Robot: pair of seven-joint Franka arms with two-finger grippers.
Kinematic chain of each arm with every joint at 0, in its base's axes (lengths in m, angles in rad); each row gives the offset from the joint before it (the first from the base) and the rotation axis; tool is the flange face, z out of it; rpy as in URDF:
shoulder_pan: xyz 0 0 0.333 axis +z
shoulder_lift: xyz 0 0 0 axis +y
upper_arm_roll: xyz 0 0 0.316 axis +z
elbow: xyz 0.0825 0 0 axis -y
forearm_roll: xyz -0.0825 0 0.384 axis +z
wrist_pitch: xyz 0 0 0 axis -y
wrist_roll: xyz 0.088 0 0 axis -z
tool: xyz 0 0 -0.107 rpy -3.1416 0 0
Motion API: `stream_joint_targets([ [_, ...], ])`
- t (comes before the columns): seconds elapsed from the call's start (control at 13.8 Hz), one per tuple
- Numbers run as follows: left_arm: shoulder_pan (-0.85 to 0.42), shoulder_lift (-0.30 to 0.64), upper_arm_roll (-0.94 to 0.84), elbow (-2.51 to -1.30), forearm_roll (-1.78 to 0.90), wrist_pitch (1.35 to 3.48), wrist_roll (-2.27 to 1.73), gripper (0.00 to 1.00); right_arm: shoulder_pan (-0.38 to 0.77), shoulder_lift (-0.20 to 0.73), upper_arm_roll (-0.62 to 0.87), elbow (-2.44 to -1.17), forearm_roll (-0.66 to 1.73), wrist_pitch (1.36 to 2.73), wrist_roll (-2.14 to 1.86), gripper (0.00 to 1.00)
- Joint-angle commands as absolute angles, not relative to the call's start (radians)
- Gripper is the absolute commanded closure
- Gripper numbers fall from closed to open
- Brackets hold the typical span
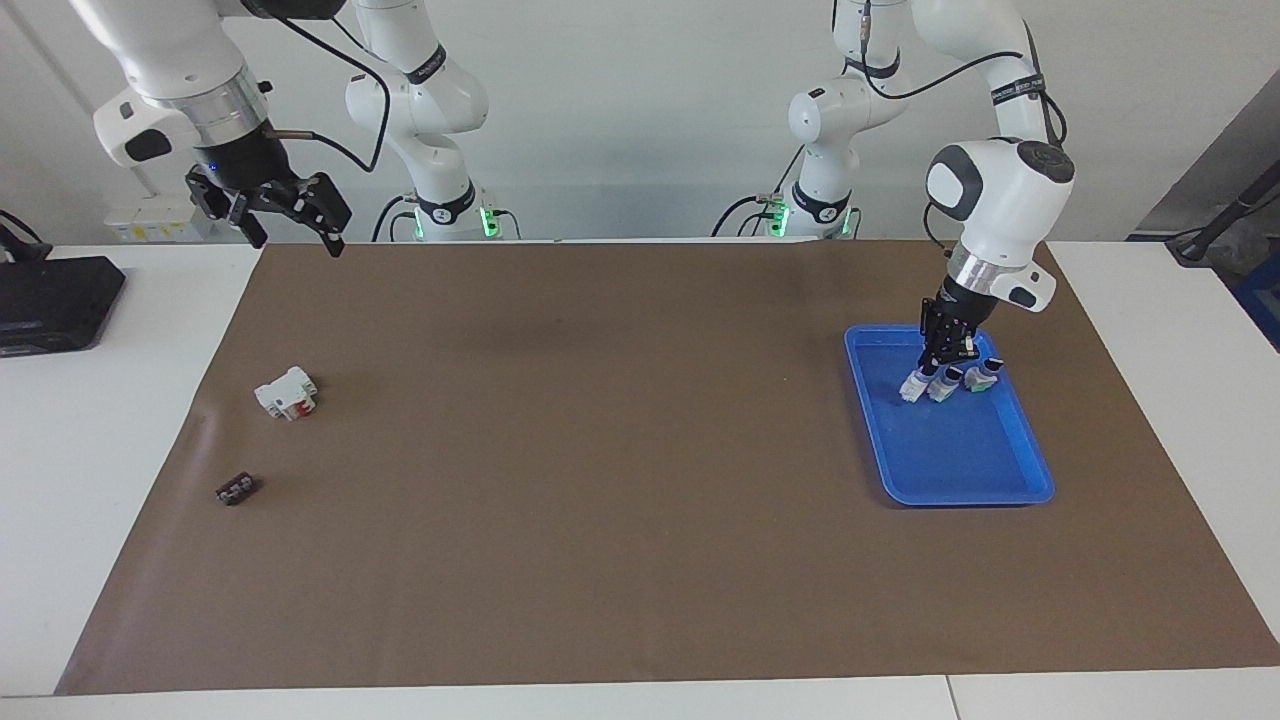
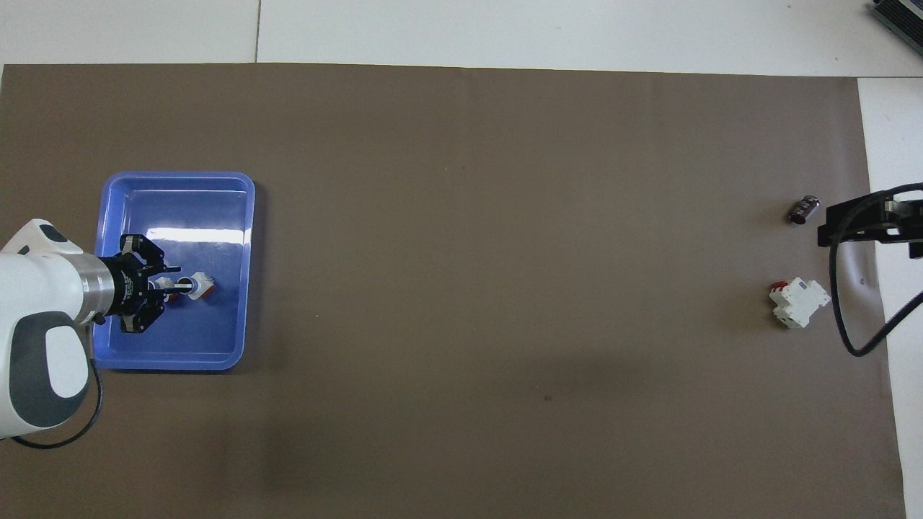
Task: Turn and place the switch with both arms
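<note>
The switch [image 1: 912, 388] is white-grey with an orange side and lies in the blue tray [image 1: 1000, 470] toward the left arm's end of the table. It also shows in the overhead view [image 2: 202, 286], orange side up, beside the gripper. Two white-and-green switches [image 1: 980, 378] lie in a row next to it, toward the left arm's end. My left gripper [image 1: 945, 368] points down into the tray, right at the row of switches, and shows in the overhead view [image 2: 171, 287]. My right gripper [image 1: 295, 235] is open and empty, raised over the mat's edge at its own end.
A larger white block with a red part [image 1: 287, 392] lies on the brown mat [image 1: 600, 450] near the right arm's end. A small black part [image 1: 237, 489] lies farther from the robots than the block. A black device [image 1: 50, 300] sits on the white table off the mat.
</note>
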State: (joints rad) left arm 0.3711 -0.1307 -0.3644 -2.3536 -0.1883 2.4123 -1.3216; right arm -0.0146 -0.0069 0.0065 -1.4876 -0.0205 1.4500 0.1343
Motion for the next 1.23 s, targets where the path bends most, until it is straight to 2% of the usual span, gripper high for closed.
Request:
stream_joint_targets([
  [0.0, 0.362, -0.108, -0.367, -2.283, -0.150, 2.404, -1.287, 0.46, -0.014, -0.027, 0.012, -1.551, -0.051, 1.472, 0.120, 0.00],
  [0.43, 0.278, 0.038, -0.370, -1.969, -0.035, 2.307, -1.153, 0.47, -0.015, -0.038, 0.014, -1.571, -0.035, 1.483, 0.124, 0.00],
  [0.58, 0.246, 0.061, -0.370, -1.915, -0.028, 2.283, -0.972, 0.53, -0.017, -0.040, 0.014, -1.572, -0.031, 1.482, 0.138, 0.00],
  [0.72, 0.218, 0.072, -0.370, -1.870, -0.026, 2.223, -0.730, 0.53, -0.017, -0.043, 0.014, -1.578, -0.031, 1.480, 0.159, 0.00],
  [0.94, 0.227, 0.092, -0.370, -1.755, -0.012, 2.097, -0.398, 0.53, -0.017, -0.044, 0.014, -1.582, -0.031, 1.480, 0.158, 0.00],
  [1.16, 0.212, 0.177, -0.371, -1.526, 0.110, 1.820, -0.241, 0.53, -0.025, -0.043, 0.014, -1.582, -0.031, 1.483, 0.146, 0.00],
])
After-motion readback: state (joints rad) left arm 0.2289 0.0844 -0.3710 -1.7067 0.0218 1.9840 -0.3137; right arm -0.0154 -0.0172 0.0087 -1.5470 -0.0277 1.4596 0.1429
